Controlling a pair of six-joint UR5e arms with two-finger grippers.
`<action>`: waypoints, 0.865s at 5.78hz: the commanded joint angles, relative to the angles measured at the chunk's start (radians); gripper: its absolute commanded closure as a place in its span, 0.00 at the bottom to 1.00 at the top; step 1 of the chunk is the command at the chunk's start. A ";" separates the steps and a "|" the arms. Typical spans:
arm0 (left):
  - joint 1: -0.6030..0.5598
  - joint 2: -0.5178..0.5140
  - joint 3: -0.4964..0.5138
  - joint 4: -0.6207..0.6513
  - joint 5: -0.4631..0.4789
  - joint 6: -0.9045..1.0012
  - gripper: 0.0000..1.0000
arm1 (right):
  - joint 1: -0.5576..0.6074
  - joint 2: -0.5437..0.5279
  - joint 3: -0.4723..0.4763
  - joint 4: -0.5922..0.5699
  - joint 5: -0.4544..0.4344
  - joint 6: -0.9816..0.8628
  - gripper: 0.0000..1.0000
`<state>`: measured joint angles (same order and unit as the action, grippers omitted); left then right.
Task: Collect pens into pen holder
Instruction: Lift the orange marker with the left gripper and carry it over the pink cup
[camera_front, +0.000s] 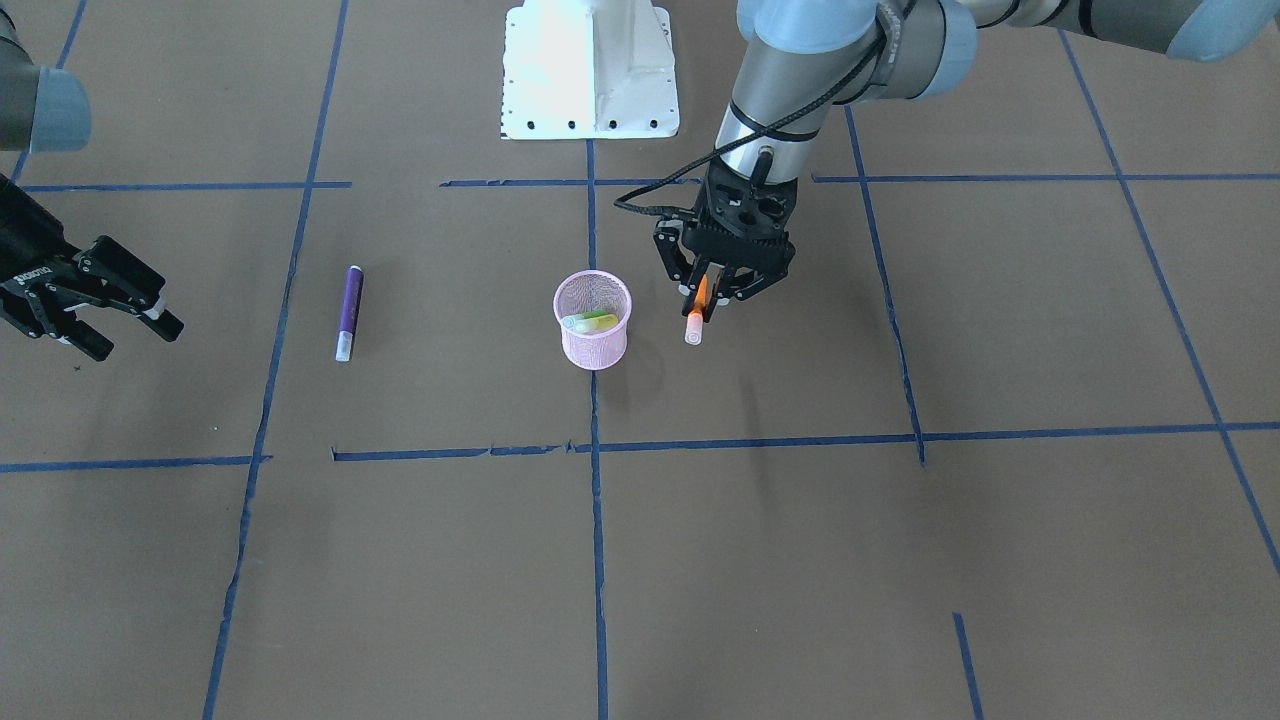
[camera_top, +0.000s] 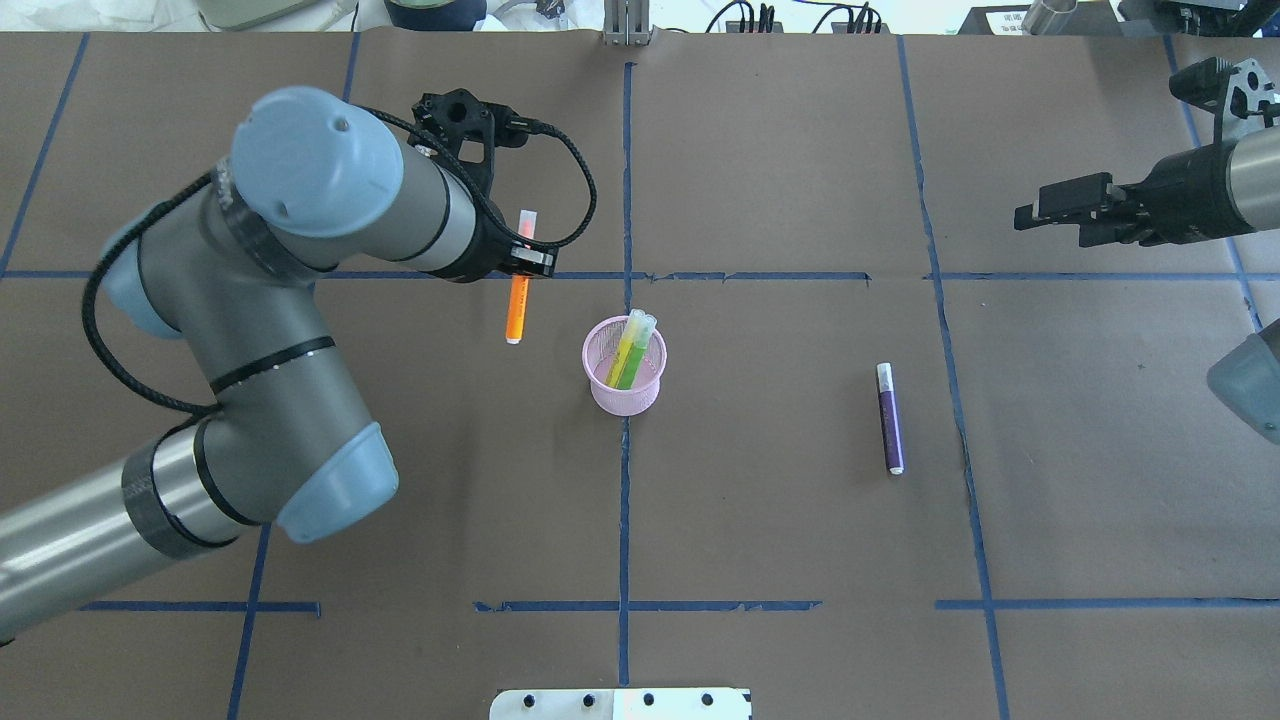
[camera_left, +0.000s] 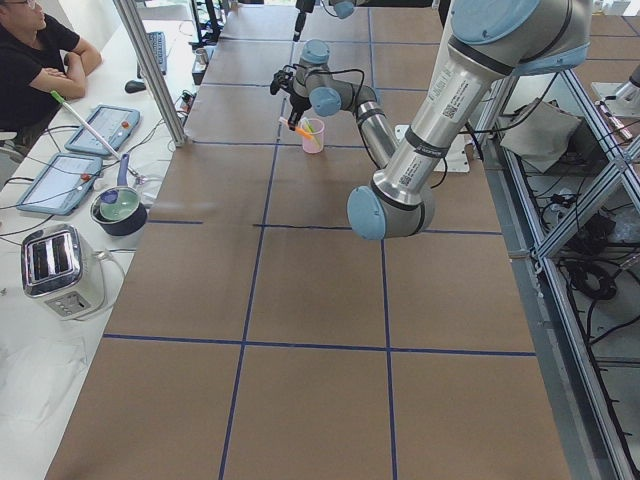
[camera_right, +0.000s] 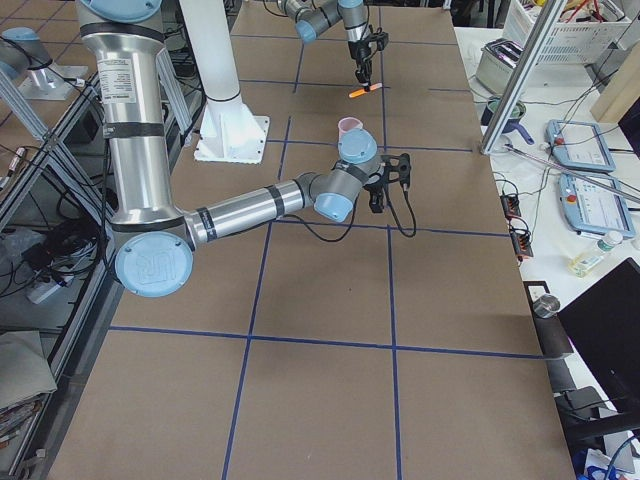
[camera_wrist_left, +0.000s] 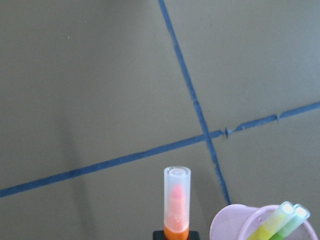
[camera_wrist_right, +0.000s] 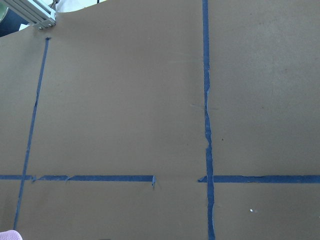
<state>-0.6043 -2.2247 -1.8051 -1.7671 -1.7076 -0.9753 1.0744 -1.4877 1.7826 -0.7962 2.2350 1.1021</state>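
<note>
Your left gripper (camera_front: 712, 298), raised just beside the pen holder (camera_front: 592, 345) on the robot's left side, is clamped on the orange pen (camera_top: 517, 305) near mid-barrel, its cap end pointing away from the robot. The right gripper (camera_front: 132, 338) hangs well apart from the holder, jaws spread and empty. Green pens (camera_top: 630, 355) lean inside the holder. The purple pen (camera_front: 349, 310) lies flat on the holder's far side. It looks light, rigid and smooth, so pinch across mid-barrel.

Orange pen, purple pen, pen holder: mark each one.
orange pen (camera_top: 516, 310): overhead exterior view, on the orange barrel.
purple pen (camera_top: 889, 420): overhead exterior view, on the middle of the barrel.
pen holder (camera_front: 594, 348): exterior front-facing view, on its near mesh wall.
</note>
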 joint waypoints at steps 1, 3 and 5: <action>0.157 -0.007 0.030 -0.145 0.341 -0.136 1.00 | -0.001 0.003 -0.003 0.000 -0.002 0.001 0.00; 0.222 -0.004 0.069 -0.210 0.486 -0.175 0.97 | -0.001 0.009 -0.006 0.000 -0.008 0.001 0.00; 0.264 -0.004 0.090 -0.227 0.531 -0.171 0.99 | -0.002 0.009 -0.006 -0.001 -0.014 0.002 0.01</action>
<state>-0.3604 -2.2299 -1.7265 -1.9869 -1.1920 -1.1479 1.0730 -1.4792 1.7765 -0.7973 2.2242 1.1034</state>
